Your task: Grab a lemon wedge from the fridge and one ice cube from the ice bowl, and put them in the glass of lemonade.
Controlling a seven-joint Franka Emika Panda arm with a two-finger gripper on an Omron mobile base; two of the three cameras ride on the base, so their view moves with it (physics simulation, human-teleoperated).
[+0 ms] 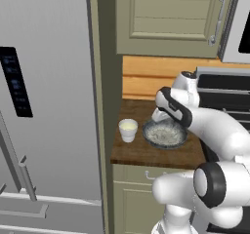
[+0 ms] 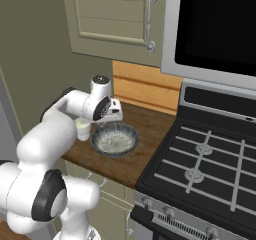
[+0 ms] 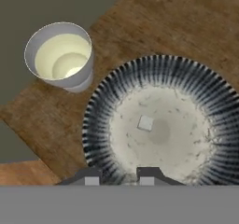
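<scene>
the fridge point(image 1: 49, 91) was seen closed, left of the wooden tabletop point(image 1: 141, 152). the ice bowl point(image 3: 161, 125) sat just beside the glass of lemonade point(image 3: 63, 55), one cube point(image 3: 145, 122) inside. the claw point(image 3: 119, 175) was held narrow and empty above the bowl.

- Rises white from the base, bends at a dark-jointed elbow, reaches forward over the bowl point(image 3: 100, 106).
- Wrist turned down, hand pointing straight at the bowl's inside.
- Gripper point(image 3: 119, 174) poised above the bowl's near rim, fingertips point(image 3: 148, 174) a narrow gap apart, nothing seen between them, clear of the bowl.
</scene>
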